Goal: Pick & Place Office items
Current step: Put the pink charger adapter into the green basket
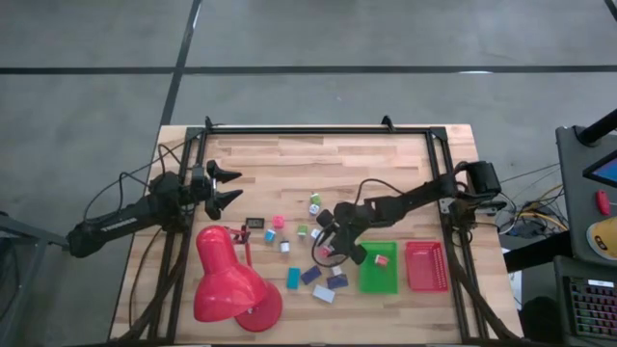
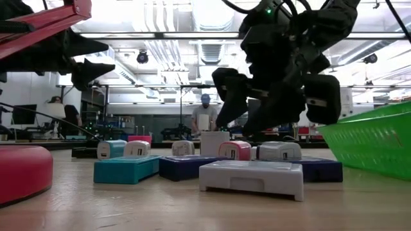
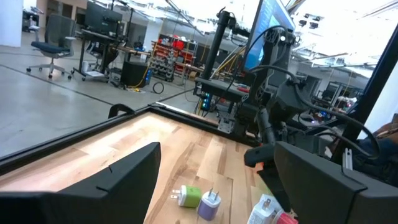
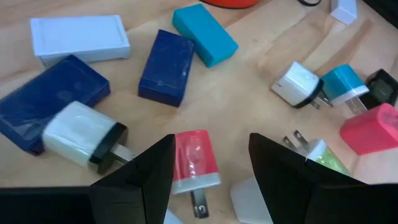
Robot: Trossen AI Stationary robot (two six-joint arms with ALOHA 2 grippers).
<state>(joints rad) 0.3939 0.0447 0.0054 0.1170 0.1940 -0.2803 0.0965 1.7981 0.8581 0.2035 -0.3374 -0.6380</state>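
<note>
right gripper [image 4: 211, 165] half open (empty), above pink plug [image 4: 196, 160]

We see a robotics lab: an open hall with ceiling lights [image 2: 160, 25], office chairs [image 3: 50, 53] and equipment racks [image 3: 171, 59].

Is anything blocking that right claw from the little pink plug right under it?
Nothing visible. The right gripper hangs open just above the pink plug, which lies between its fingers. A white plug and a green plug lie close on either side, outside the fingers. The left gripper waits far off.
</note>
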